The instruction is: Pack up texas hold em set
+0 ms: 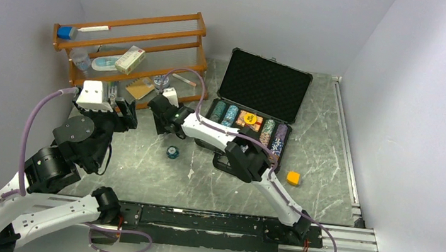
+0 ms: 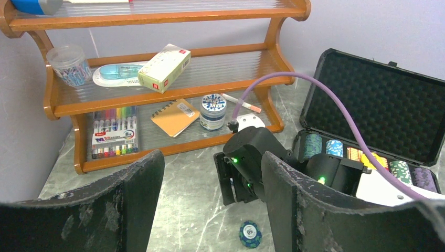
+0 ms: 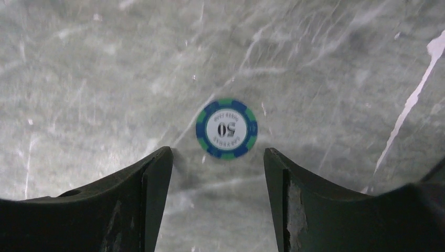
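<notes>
Right gripper (image 3: pixel 216 163) hangs over the counter (image 3: pixel 78 63) with its jaws spread and nothing between them. A lone blue-and-green poker chip (image 3: pixel 226 128) marked 50 lies flat on the stone just past the tips, untouched. In the top view you can see that chip sitting apart from the case (image 1: pixel 266 86), out to its left. Your left gripper (image 2: pixel 210 173) is likewise spread and empty, hovering near the orange wooden rack (image 1: pixel 133 33). Most of the packing looks done: the case's slots hold rows of striped chips (image 1: pixel 228 114), with something orange and yellow in a middle slot, cards or tokens, you can't tell which. What is left for you, by my reading, is to lift this one stray chip and slot it in, then shut the lid (image 2: pixel 378 105), which stands open. No other loose chip shows, though the right arm (image 1: pixel 213 131) hides part of the case's front
</notes>
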You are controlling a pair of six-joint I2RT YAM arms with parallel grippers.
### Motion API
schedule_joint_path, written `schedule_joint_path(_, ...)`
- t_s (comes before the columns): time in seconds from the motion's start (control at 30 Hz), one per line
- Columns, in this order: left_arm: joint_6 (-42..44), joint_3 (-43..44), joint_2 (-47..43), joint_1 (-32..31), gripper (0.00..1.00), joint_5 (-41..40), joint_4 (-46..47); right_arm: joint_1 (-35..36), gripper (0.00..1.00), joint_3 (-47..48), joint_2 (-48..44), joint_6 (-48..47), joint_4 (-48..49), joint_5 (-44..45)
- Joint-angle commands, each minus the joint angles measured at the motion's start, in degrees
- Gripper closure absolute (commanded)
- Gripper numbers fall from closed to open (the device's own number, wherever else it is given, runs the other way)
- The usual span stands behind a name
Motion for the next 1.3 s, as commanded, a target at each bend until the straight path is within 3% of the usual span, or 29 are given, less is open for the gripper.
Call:
schedule_joint_path(0.0, 0.2, -0.5, 0.1, 0.1, 0.28, -0.8, 0.7, -1.5, 0.33, 4.2, 4.5, 0.9, -0.6, -0.1)
schedule_joint_path(0.37, 0.3, -0.5, 0.1, 0.1, 0.27, -0.8, 0.7, -2.7, 0.50, 11.5, 9.9, 2.3, -6.8, -4.7)
schedule_joint_path(0.53, 0.3, -0.5, -0.1, 0.1, 0.27, -0.8, 0.8, -2.4, 0.51, 15.8, 11.9, 0.2, -12.3, -5.3)
schedule_joint_path(0.9, 0.2, -0.4, 0.1, 0.1, 0.28, -0.6, 0.6, -1.0, 0.63, 2.7, 3.7, -6.9, -15.9, -8.3)
schedule_joint_path(1.27, 0.1, -0.3, 0.4, 0.1, 0.27, -0.2, 0.7, -0.8, 0.62, -13.1, -7.4, -8.7, -14.1, -10.4)
